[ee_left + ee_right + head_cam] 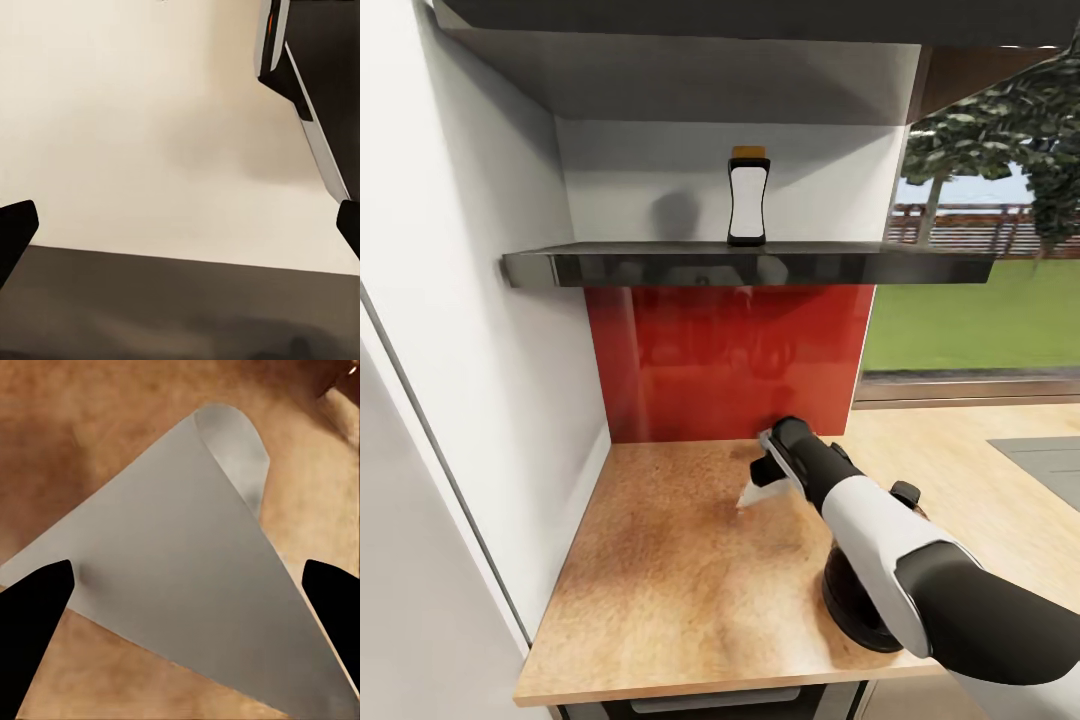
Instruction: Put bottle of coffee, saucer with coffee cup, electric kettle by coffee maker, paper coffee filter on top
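surface (660,580): light wood-grain worktop running back to a red backsplash (730,360), a white wall at its left side.
shelf (750,265): thin dark grey board fixed above the backsplash, against the white wall.
right arm (920,560): white and black, reaching over the surface toward the backsplash; under it a dark round object (855,600) stands on the surface (mostly covered, I cannot tell what it is).
bottle (747,196): upright on the shelf near its middle, waisted white label with black edges, amber-yellow top.
filter (765,492): white folded paper cone, thin and angular; in the right wrist view (187,577) it fans out as a flat pale triangle with one curled, rounded end, seen over the wood grain. It sits at the tip of the right arm, whether touching the surface I cannot tell.
right pincer (772,470): fingers spread wide to either side of the filter (whether they touch it, I cannot tell).
left pincer (180,225): fingertips far apart, holding nothing, facing a pale wall above a dark band.
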### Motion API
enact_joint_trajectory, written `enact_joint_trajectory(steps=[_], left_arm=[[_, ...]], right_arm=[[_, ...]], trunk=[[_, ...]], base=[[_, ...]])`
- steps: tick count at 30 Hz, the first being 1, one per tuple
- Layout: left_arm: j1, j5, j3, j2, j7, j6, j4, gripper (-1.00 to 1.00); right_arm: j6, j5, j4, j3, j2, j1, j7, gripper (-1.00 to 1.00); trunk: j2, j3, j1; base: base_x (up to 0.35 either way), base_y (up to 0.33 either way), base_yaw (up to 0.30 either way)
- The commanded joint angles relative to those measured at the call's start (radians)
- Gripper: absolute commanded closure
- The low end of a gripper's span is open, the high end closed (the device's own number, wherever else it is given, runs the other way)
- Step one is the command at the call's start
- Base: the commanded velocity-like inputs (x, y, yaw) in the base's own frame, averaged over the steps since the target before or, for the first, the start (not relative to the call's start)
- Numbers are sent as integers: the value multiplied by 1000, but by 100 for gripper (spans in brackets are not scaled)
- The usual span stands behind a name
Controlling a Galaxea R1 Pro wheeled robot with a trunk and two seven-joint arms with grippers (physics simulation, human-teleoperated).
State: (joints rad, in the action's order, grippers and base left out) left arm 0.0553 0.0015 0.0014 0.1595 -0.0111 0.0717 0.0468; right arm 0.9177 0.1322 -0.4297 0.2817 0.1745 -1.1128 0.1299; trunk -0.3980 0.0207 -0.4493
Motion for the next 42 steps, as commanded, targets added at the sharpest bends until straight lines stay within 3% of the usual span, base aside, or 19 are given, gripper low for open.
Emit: enact_joint_trajectory(steps=[1, 19, 30, 42], left_arm=[[0, 0, 0, 0, -1, 3, -2, -100], [-2, -6, -1, -2, -3, -1, -8, -100], [-2, -4, 5, 0, -6, 0, -8, -100], [-2, -3, 8, 2, -6, 2, -9, -100]], right_arm=[[4, 11, -14, 2, 0, -1, 8, 100], [3, 11, -112, 2, 0, -1, 8, 100], [3, 11, -157, 2, 0, -1, 9, 100], [3, 11, -171, 2, 0, -1, 8, 100]], trunk=[[-2, 2, -1], [-2, 2, -1], [-2, 2, -1], [-2, 2, -1]], base=[[0, 0, 0], [-13, -4, 0], [-290, 2, 0], [-295, 197, 0]])
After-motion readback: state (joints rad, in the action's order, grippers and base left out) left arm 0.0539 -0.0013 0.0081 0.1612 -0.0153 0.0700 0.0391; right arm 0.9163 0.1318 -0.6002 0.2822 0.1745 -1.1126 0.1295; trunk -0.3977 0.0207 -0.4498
